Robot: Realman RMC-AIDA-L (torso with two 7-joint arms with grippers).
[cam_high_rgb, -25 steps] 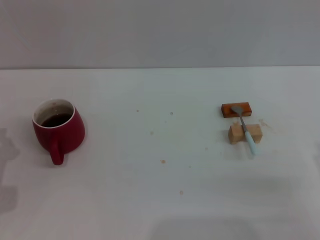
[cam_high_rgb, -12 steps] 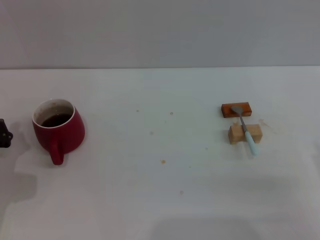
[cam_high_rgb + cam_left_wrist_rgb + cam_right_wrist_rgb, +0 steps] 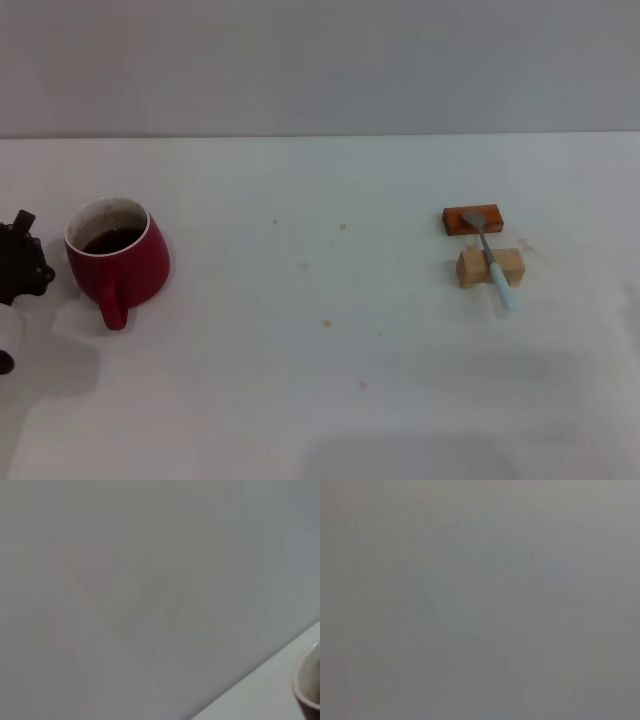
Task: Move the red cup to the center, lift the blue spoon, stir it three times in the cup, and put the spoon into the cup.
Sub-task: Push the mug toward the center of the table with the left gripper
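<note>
The red cup (image 3: pixel 118 257) stands at the left of the white table (image 3: pixel 320 340), handle toward me, dark liquid inside. A sliver of its rim (image 3: pixel 307 685) shows in the left wrist view. My left gripper (image 3: pixel 22 260) has come in at the left edge, just left of the cup and apart from it; its fingers are not clearly visible. The blue spoon (image 3: pixel 492 258) lies at the right, its silver bowl on an orange-brown block (image 3: pixel 472 219) and its pale blue handle across a tan wooden block (image 3: pixel 490 267). My right gripper is out of view.
A grey wall (image 3: pixel 320 65) rises behind the table's far edge. Small brown specks (image 3: pixel 326 323) dot the middle of the tabletop. The right wrist view holds only plain grey.
My left gripper has entered from the left edge and moved right toward the cup. The cup, spoon and blocks have not moved.
</note>
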